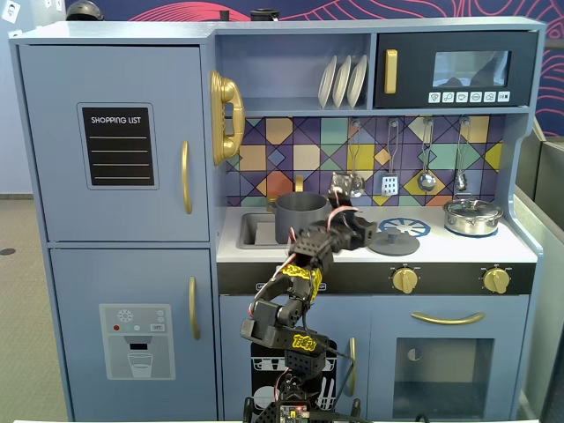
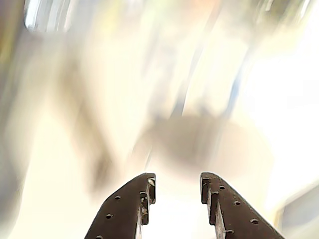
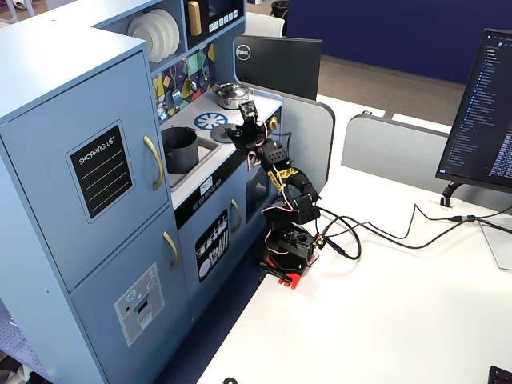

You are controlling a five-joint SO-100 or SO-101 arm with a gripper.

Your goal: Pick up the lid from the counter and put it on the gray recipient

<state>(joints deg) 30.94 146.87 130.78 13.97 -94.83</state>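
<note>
1. The step in hand looks like the approach: the gripper (image 1: 368, 235) reaches over the counter (image 1: 520, 249) with its jaws apart and empty, as the blurred wrist view shows.
2. The lid (image 1: 394, 242) lies flat on the counter at about 3 o'clock from the gripper in a fixed view, just beside it; the pot (image 1: 300, 217) stands at 9 o'clock, in the sink.
3. Next, I judge, the jaws must drop onto the lid's knob.
4. Open room lies above; a silver pot (image 1: 472, 216) stands farther along at 3 o'clock, and the counter's front edge is near.

Pale-blue wooden toy kitchen cabinet (image 3: 72, 120) beside white desk (image 3: 384, 320); black Dell monitor back (image 3: 276, 64) behind; lit computer screen (image 3: 480, 112) at right; dark-blue wall (image 3: 384, 32); bright even light.
</note>
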